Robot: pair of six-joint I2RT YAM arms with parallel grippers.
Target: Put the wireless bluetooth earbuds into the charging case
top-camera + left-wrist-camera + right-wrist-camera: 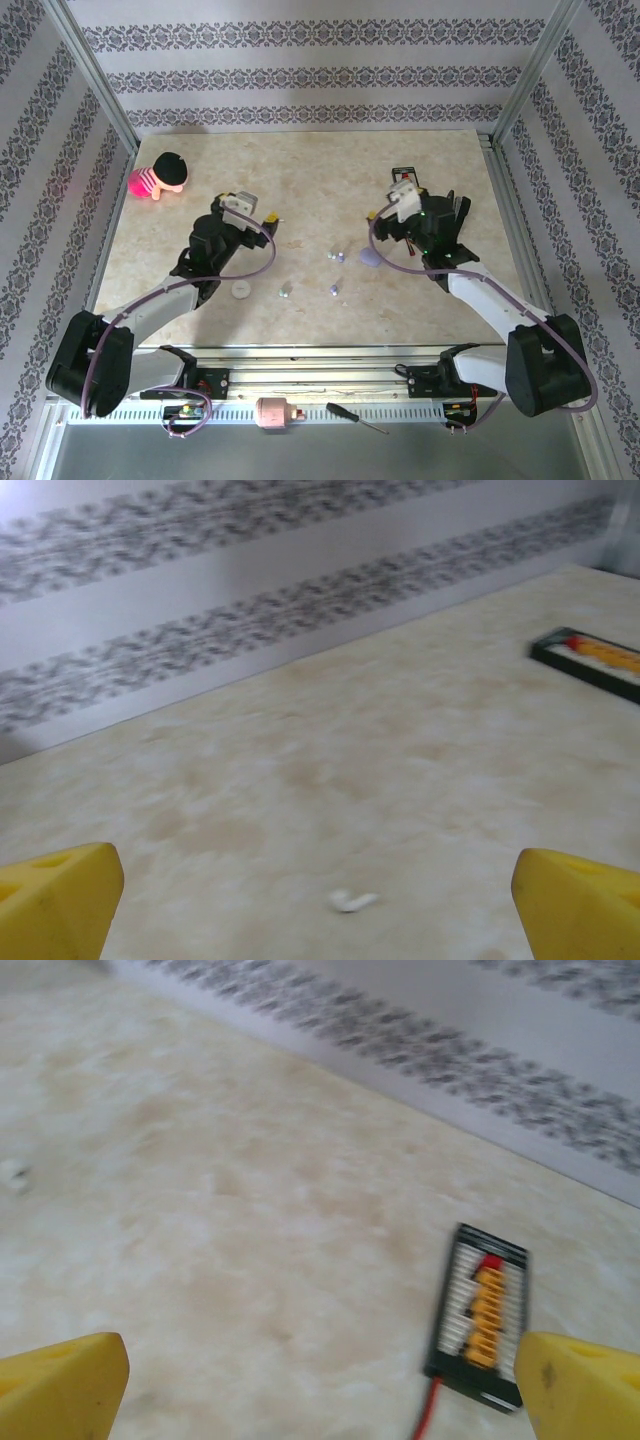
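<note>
- Earbuds (337, 255) are seen scattered just left of the lavender case (371, 258).
- Left gripper (320, 925) is held spread, empty.
- Right gripper (320, 1390) is held spread, empty.

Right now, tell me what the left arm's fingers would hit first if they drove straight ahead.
Probably the patterned wall; they would pass above the small white earbud lying on the table ahead. Beyond it the table looks free up to the patterned wall, though depth is unclear.

The earbuds (337, 256) are too small to tell apart; the black board (590, 663) is cut by the right edge
</note>
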